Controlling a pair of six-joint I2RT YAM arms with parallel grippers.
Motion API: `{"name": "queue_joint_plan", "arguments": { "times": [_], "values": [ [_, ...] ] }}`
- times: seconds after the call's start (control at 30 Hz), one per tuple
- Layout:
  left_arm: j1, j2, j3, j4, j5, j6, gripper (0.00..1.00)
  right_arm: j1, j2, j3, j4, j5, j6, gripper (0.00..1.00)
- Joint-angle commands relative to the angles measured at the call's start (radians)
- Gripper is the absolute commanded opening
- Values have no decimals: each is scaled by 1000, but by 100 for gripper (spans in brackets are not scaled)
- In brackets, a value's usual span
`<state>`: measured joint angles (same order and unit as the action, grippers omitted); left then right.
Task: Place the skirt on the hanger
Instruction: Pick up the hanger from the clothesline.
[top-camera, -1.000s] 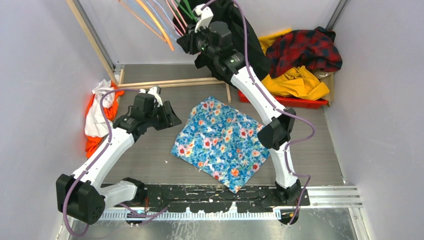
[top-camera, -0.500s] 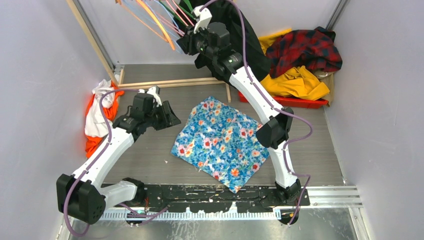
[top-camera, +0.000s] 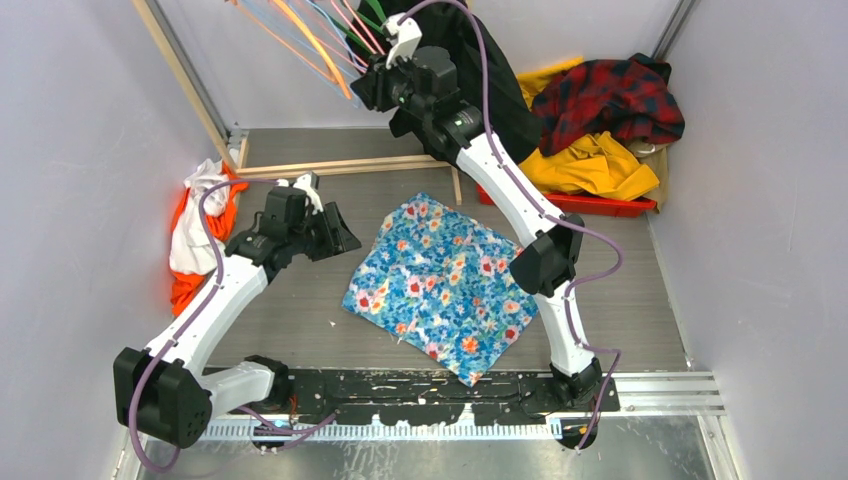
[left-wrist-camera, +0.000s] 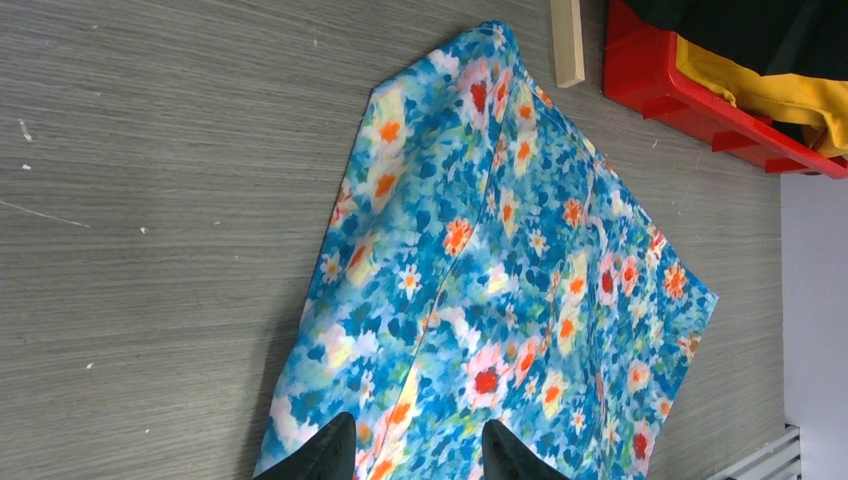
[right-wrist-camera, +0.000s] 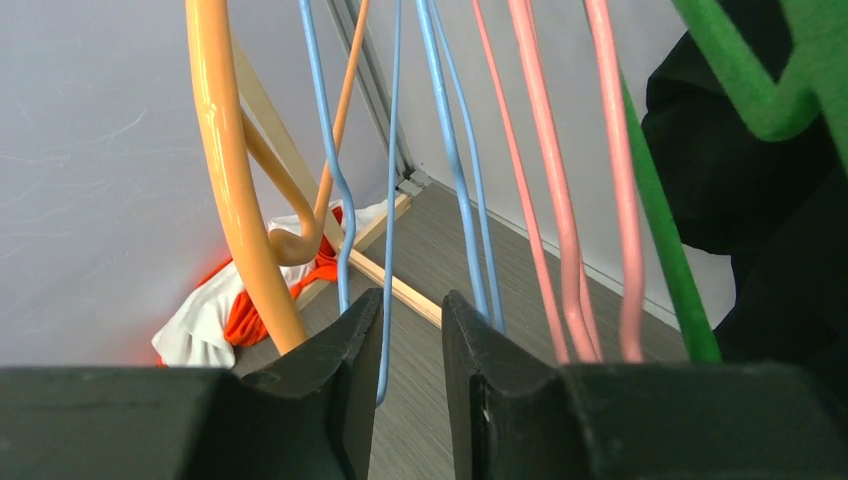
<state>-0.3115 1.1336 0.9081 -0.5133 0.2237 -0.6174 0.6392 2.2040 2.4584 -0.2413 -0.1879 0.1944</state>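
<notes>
So the skirt (top-camera: 440, 285) is lying flat in the middle of the bench (top-camera: 300, 325), turned like a diamond: one corner points far, the opposite one points at the near edge between the arm bases, and the other two go left and right. It's pretty much square, so there's no real long axis, though the far-to-near diagonal maybe looks a touch longer. The left hand (top-camera: 343, 232) is the closer one by a lot, just left of the skirt's far-left edge and aimed across it. In its wrist view the fingertips sit over that edge, about half open with nothing between them, and I can't tell if they touch the cloth. The right hand (top-camera: 372, 80) is well apart from the skirt, up at the far side, poked into the bunch of hangers (top-camera: 320, 40), so from there the skirt lies nearer and lower down. Its fingers (right-wrist-camera: 345, 350) are parted by a narrow gap, and the thin wire of a blue hanger (right-wrist-camera: 390, 200) runs top to bottom through that gap, closer to one finger. The gap looks wider than the wire, so I'd say nothing's pinched yet. My guess is the next move hangs on that wire: it's lined up in the gap, so closing should catch it, and then the hanger has to come nearer, to the skirt.
</notes>
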Motion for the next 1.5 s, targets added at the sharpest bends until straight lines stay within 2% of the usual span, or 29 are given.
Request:
{"name": "queue_joint_plan", "arguments": {
  "times": [0.0,0.2,0.53,0.9,1.47],
  "values": [
    [10,-3,-2,45,20,19,49,0,-58,-26,89,-35,18,34],
    [12,-4,0,43,24,22,49,-2,-54,-21,93,-62,28,38],
    [22,1,2,45,32,28,49,-1,-70,-37,90,-43,16,38],
    [25,6,3,50,42,28,48,-9,-101,-94,119,91,30,39],
    [25,21,-2,68,55,20,47,-19,-115,-137,42,-12,-38,44]
  ]
}}
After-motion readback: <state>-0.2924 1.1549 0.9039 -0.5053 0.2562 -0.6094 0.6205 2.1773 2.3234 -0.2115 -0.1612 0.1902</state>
